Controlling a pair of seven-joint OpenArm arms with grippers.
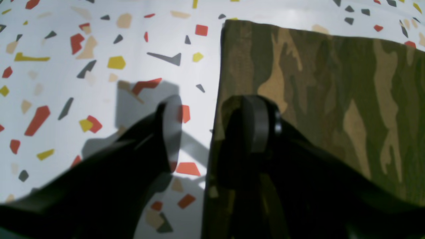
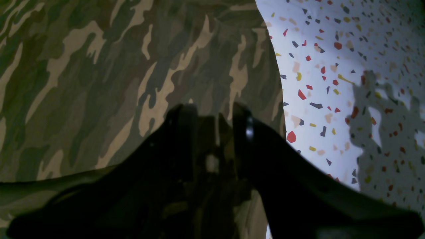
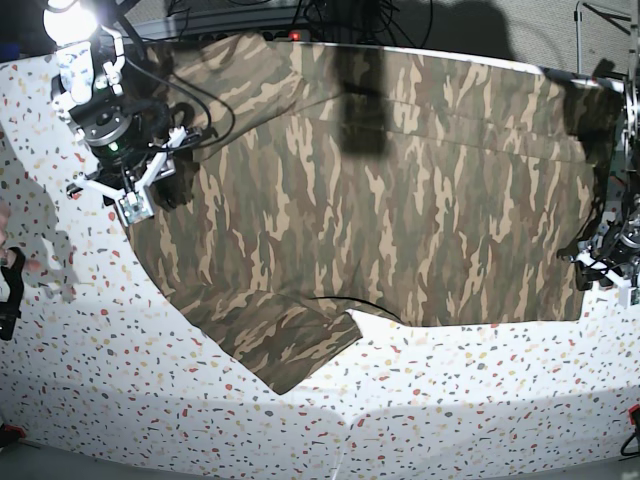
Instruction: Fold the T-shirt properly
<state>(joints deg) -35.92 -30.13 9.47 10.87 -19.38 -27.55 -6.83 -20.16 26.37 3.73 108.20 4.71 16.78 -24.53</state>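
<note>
**Shirt spread flat, both edges being worked**

The T-shirt is lying spread across the speckled table, one sleeve jutting toward the near edge. At the scene's right, the left gripper is being held over the shirt's straight side edge with its jaws apart: one finger over the table, the other over the cloth, nothing pinched. This is probably a release or a fresh approach to the hem. At the scene's left, the right gripper is being held raised over the cloth near its curved edge; fabric shows between the fingers, but whether it is gripped cannot be told. The cloth is thin, limp and camouflage-printed, with soft ripples.
</note>
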